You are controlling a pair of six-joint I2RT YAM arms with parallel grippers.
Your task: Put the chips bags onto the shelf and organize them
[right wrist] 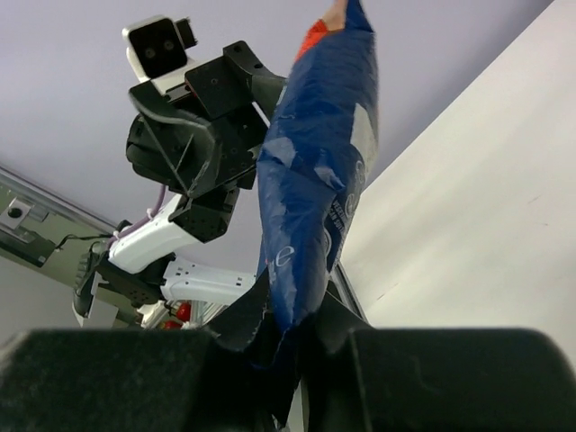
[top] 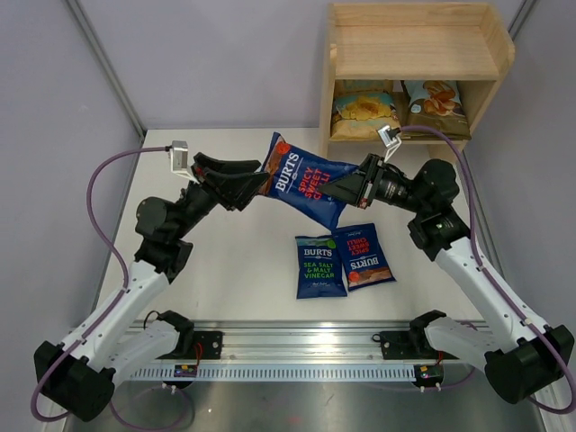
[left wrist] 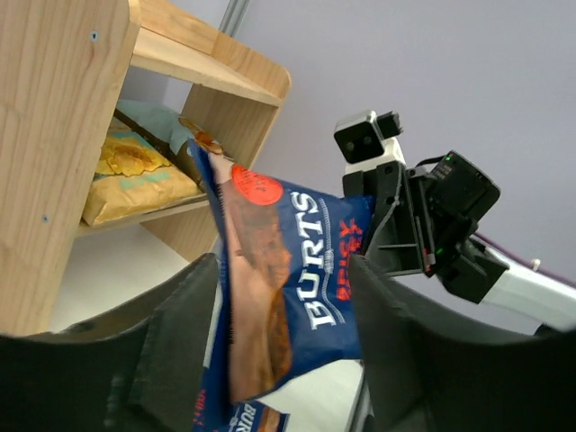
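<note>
Two flat blue bags (top: 319,267) lie on the tabletop (top: 225,270) below the fingers. The right fingers (right wrist: 236,331) pinch one end of a crinkly, glossy BURTS bag (top: 301,180). The left fingers (left wrist: 175,342) stand wide either side of its other end. Beyond is the pale wooden shelf (top: 405,40).

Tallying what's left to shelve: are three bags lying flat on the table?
No, only the green-label bag and a red-label bag lie on the table; a third bag hangs in the right gripper.

Dark blue bag (top: 301,184), tan shelf (top: 414,36)
</note>
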